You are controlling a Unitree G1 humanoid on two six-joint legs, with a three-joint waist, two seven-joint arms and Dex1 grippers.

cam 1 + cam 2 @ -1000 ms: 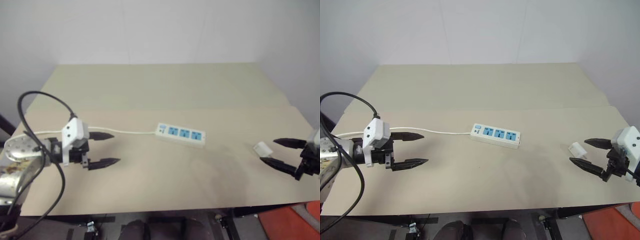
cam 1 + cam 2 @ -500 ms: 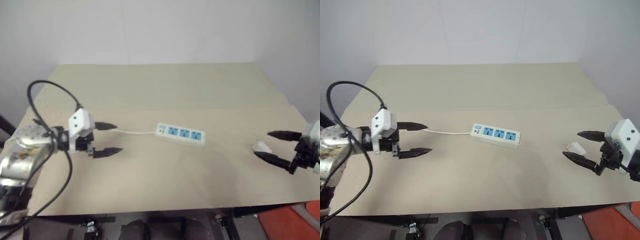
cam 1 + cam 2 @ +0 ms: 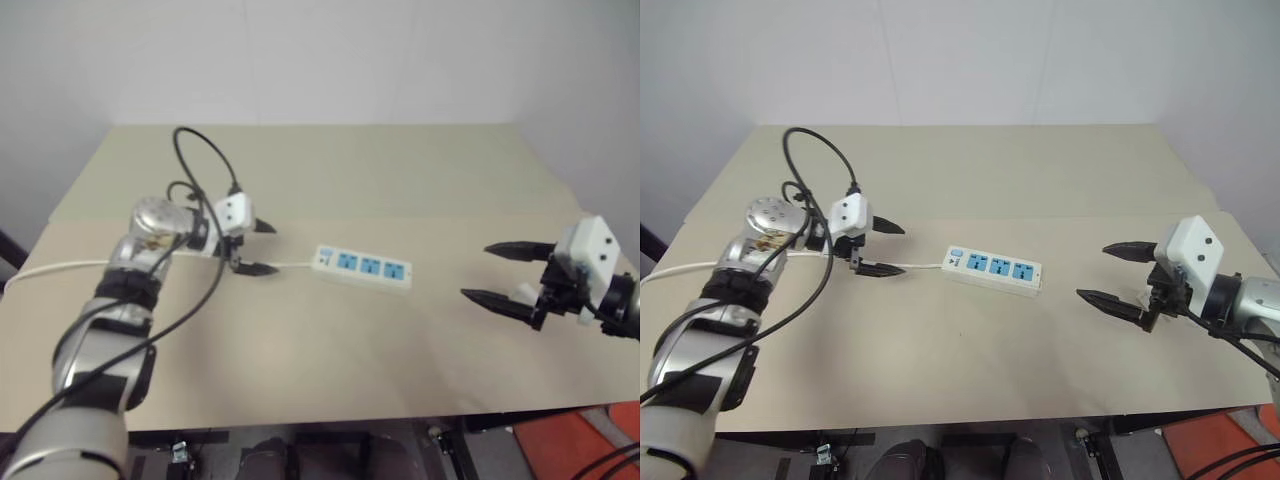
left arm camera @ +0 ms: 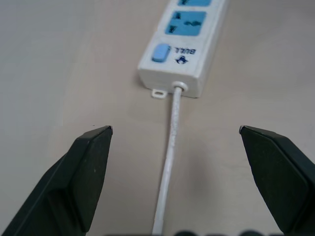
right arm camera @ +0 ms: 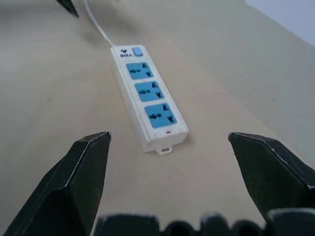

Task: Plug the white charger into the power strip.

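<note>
Long white three-socket power strip (image 3: 992, 270) flat on beige bench (image 3: 970, 180). Left gripper (image 3: 880, 248) spread, straddling thin white cord (image 4: 168, 162). Right gripper (image 3: 1118, 275) spread, empty.

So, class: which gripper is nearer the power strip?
Left. The left gripper hovers by the power strip at its switch end; the right gripper stands farther off.

I see a beige tabletop (image 3: 970, 370) under a plain white wall (image 3: 960, 60), orange patch (image 3: 1220, 445) lower right
</note>
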